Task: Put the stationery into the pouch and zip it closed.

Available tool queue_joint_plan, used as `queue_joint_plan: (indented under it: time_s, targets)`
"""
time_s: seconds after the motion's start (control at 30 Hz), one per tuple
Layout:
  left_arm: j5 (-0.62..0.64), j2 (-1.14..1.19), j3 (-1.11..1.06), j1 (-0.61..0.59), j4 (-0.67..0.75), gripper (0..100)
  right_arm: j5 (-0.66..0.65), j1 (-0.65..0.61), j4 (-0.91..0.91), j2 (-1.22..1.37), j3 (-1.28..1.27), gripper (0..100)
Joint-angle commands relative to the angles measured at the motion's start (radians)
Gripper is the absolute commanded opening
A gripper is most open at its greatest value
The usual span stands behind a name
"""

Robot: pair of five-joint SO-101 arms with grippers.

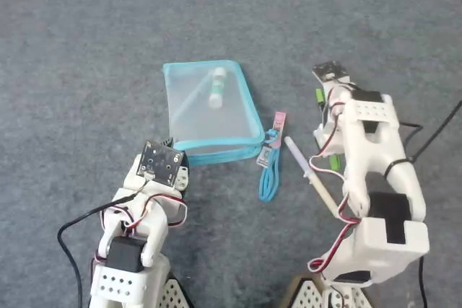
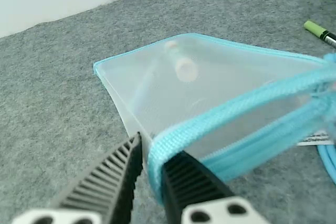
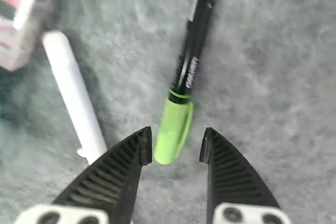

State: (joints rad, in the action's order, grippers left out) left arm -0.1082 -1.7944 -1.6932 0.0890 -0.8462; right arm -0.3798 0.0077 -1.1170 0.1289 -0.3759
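The left gripper point(image 2: 152, 163) is pinched shut on the blue zipper edge of the pouch point(image 2: 210, 93), near a corner. The right gripper point(image 3: 176, 142) is open and holds nothing. The green cap of the black pen point(image 3: 190, 72) lies between its fingertips on the grey table point(image 3: 273, 51). The white pen point(image 3: 73, 93) lies just beside it. From high up, the pouch sits in the middle of the table with a white tube point(image 1: 216, 88) inside. A blue cord point(image 1: 269, 174) with a white tag point(image 1: 278, 122) lies next to the pouch.
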Motion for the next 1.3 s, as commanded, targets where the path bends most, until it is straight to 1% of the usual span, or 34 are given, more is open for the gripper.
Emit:
queue_joint_plan:
  time_s: [0.0, 0.13, 0.3, 0.4, 0.47, 0.57, 0.63, 0.7, 0.8, 0.97, 1.07, 1.27]
  targets:
    - [0.002, -0.009, 0.007, -0.008, -0.006, 1, 0.034, -0.03, 0.025, -0.004, 0.008, 15.5]
    - [0.002, -0.009, 0.007, -0.008, -0.006, 1, 0.035, -0.024, 0.024, 0.004, -0.005, 15.4]
    - [0.002, -0.009, 0.007, -0.008, -0.006, 1, 0.035, 0.008, 0.07, 0.097, -0.017, 15.4]
    - [0.002, -0.009, 0.007, -0.008, -0.006, 1, 0.034, 0.022, 0.062, 0.127, 0.008, 15.2]
    - [0.002, -0.009, 0.007, -0.008, -0.006, 1, 0.034, 0.022, 0.05, 0.134, 0.025, 11.0]
    - [0.002, -0.009, 0.007, -0.008, -0.006, 1, 0.034, 0.024, 0.051, 0.136, 0.029, 0.5]
    - [0.002, -0.009, 0.007, -0.008, -0.006, 1, 0.035, 0.024, 0.05, 0.128, 0.025, 1.8]
    - [0.002, -0.009, 0.007, -0.008, -0.005, 1, 0.037, 0.025, 0.042, 0.127, 0.025, 0.7]
    - [0.002, -0.009, 0.007, -0.008, -0.005, 1, 0.069, 0.036, 0.042, 0.124, 0.025, 0.8]
    - [0.002, -0.009, 0.007, -0.008, -0.005, 1, 0.071, 0.082, 0.016, 0.001, -0.008, 0.8]
    - [0.002, -0.009, 0.007, -0.008, -0.005, 1, 0.071, 0.076, 0.022, -0.134, -0.098, 0.8]
    - [0.003, -0.009, 0.007, -0.008, -0.005, 1, 0.068, -0.033, 0.015, -0.467, -0.302, 0.8]
